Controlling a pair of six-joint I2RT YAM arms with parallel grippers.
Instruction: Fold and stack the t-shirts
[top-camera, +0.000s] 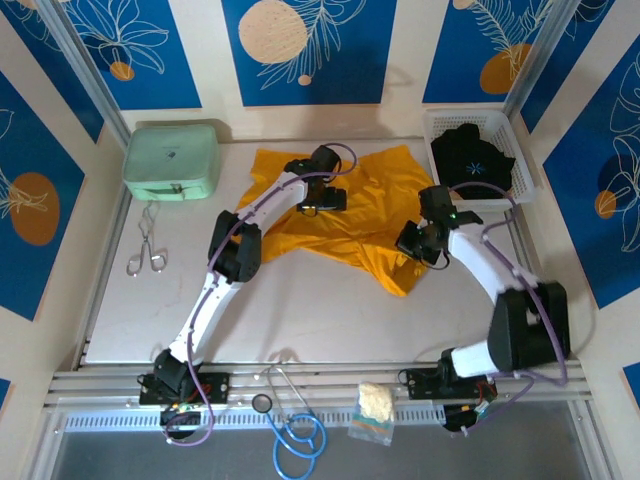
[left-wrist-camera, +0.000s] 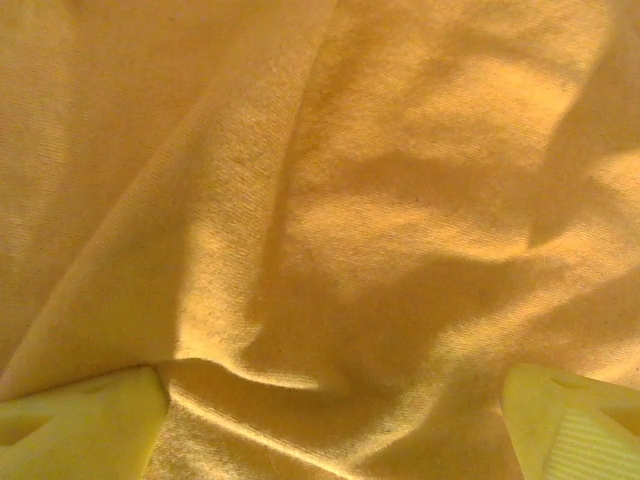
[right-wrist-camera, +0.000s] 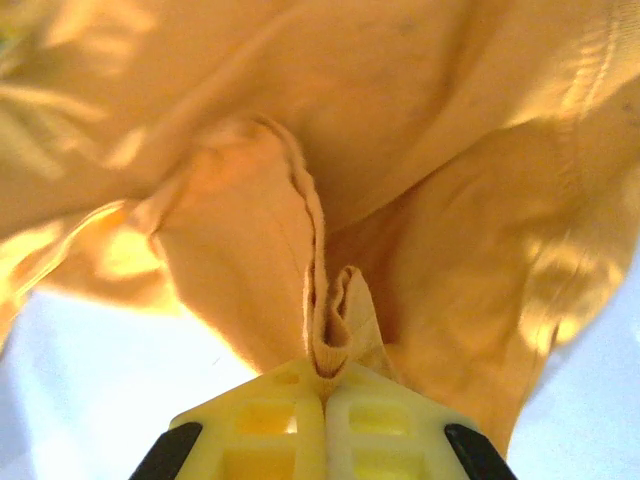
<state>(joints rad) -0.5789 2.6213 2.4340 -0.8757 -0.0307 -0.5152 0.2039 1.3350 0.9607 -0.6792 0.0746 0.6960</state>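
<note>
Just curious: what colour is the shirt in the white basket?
The shirt is black with a small light-blue starburst, clearest in the top external view.

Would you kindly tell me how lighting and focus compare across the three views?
Top external: even light, sharp, the orange shirt and its folds clear. Left wrist: warm cast, dark shadows across the shirt, the open left gripper blurred. Right wrist: the right gripper shut on a crisp hem, the table washed out.

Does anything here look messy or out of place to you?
The plain orange-yellow cloth t-shirt lies crumpled and twisted across the table rather than flat. A blue stethoscope and a small pale-yellow plastic packet sit on the front rail, odd beside laundry.
</note>
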